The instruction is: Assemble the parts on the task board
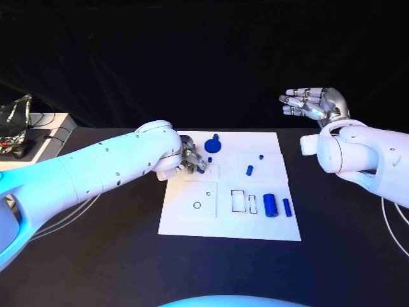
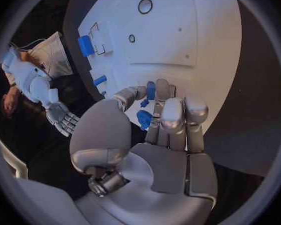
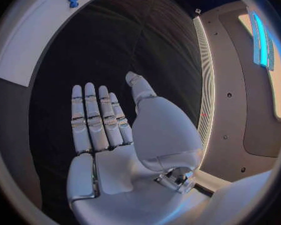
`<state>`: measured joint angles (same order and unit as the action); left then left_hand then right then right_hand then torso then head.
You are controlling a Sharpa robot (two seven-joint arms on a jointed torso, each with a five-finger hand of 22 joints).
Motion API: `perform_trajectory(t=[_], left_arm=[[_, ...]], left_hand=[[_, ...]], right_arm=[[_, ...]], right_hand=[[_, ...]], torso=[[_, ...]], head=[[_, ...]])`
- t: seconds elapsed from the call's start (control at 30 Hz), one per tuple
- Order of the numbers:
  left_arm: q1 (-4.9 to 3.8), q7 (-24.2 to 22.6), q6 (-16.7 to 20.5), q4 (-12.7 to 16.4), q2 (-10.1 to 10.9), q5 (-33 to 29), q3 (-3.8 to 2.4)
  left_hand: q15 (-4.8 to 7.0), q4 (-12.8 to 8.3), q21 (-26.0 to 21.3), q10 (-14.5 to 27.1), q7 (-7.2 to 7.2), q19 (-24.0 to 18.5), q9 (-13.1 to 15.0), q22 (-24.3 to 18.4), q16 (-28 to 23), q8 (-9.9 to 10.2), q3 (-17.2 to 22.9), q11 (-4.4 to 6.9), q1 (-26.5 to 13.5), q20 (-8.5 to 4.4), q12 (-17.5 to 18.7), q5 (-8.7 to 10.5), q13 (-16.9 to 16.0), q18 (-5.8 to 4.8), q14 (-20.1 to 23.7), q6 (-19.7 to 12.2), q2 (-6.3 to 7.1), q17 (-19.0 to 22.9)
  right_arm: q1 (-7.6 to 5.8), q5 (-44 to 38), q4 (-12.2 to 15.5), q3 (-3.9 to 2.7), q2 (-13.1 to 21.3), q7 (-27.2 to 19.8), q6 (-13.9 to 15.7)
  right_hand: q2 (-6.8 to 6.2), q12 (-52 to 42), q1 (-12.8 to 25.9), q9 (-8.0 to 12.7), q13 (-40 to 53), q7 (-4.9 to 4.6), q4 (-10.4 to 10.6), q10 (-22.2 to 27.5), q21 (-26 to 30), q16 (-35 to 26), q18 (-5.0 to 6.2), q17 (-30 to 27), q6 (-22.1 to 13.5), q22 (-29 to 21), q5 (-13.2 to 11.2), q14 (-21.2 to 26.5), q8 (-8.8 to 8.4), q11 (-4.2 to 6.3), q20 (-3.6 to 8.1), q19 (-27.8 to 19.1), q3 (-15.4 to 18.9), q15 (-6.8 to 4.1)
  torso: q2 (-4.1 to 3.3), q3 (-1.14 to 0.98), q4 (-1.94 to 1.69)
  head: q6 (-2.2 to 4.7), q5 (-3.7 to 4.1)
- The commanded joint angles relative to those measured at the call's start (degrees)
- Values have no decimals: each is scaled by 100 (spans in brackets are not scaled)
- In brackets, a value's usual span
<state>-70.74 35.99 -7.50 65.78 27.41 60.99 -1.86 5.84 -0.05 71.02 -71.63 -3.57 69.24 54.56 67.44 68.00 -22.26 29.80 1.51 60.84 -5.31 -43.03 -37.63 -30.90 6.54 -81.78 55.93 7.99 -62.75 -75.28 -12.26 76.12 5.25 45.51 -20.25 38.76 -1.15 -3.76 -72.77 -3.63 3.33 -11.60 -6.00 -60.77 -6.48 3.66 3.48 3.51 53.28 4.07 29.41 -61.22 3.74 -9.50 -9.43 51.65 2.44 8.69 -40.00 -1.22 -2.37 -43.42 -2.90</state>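
- Pinching a small blue plastic part (image 2: 151,90), the left silver many-fingered hand (image 1: 190,159) sits low over the white rectangular task board (image 1: 193,225); in the left wrist view the fingertips (image 2: 163,87) are curled in around the piece.
- A second small blue piece (image 2: 143,119) shows just under those same fingers, close to the palm; cannot tell if it is gripped or lying on the board.
- Just beyond that hand: a round blue knob-like part (image 1: 213,145).
- Further out across the board from the left hand: a short blue peg (image 1: 250,170), a thick blue cylinder (image 1: 270,205) and a thin blue pin (image 1: 287,207) beside it.
- The right silver hand (image 1: 313,103) is raised off to the side of the board, well apart from every part, fingers (image 3: 93,117) slightly bent and close together, holding nothing.
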Motion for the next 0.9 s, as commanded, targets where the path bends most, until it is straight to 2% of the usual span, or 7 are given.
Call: perform_trajectory(t=[0.03,0.17,0.6,0.7,0.77,0.9], left_arm=[[8,31,-112,-19,-12,33,10],[14,43,-140,-32,-35,41,19],[27,64,-227,-47,-90,44,33],[27,53,-280,-53,-103,45,34],[27,42,-339,-55,-113,57,34],[28,27,-404,-59,-135,88,35]], left_hand=[[39,-718,20,-233,213,34,-2,14,23,-23,674,215,38,18,33,-30,-9,-104,18,272,-48,19],[39,-718,20,-233,213,34,-2,14,23,-23,674,215,38,18,33,-30,-9,-104,18,272,-48,19],[38,-719,8,-237,214,40,6,29,28,-8,638,215,41,19,35,-28,-19,-106,17,275,-54,24],[39,-705,-3,-264,236,51,11,47,37,3,551,225,39,12,35,-25,-26,-120,14,288,-78,25],[69,-634,-4,-341,301,76,-11,69,75,20,257,266,73,23,51,-20,11,-140,1,343,-169,-2],[59,-614,-3,-377,297,94,-51,91,82,59,200,254,101,0,57,-14,38,-152,6,404,-186,-2]], right_arm=[[-1,-1,-3,-1,-7,-61,-108],[-1,-1,-3,0,-8,-54,-108],[3,0,0,2,-12,-23,-116],[4,0,4,3,-15,-11,-124],[4,0,3,3,-20,-3,-131],[5,0,7,4,-25,10,-137]], right_hand=[[-19,31,9,7,-2,-7,-21,31,-11,-19,-27,-5,-34,-11,14,23,-37,4,-17,-86,-7,14],[-27,30,11,8,-2,-18,-23,30,32,-18,-99,-5,-39,-8,16,26,-38,1,-25,-213,-7,17],[-38,30,12,10,-1,-43,-22,53,34,-19,-135,-5,-95,-5,17,49,-40,-12,-22,-265,-7,26],[-43,30,9,11,-1,-50,-23,62,34,-19,-141,-5,-111,-5,27,57,-41,-17,-24,-275,-9,27],[-44,30,9,11,-1,-53,-24,61,35,-18,-144,-5,-117,-5,33,57,-41,-18,-23,-282,-10,28],[-37,30,-5,10,-2,-54,-35,55,35,-19,-152,-5,-94,-4,120,63,-40,-16,-26,-295,-31,28]], torso=[[2,-3,4],[0,-3,7],[1,-5,2],[1,-6,1],[4,-8,5],[4,-7,8]], head=[[-15,-11],[-25,-12],[-64,-3],[-72,-5],[-79,-9],[-90,-10]])
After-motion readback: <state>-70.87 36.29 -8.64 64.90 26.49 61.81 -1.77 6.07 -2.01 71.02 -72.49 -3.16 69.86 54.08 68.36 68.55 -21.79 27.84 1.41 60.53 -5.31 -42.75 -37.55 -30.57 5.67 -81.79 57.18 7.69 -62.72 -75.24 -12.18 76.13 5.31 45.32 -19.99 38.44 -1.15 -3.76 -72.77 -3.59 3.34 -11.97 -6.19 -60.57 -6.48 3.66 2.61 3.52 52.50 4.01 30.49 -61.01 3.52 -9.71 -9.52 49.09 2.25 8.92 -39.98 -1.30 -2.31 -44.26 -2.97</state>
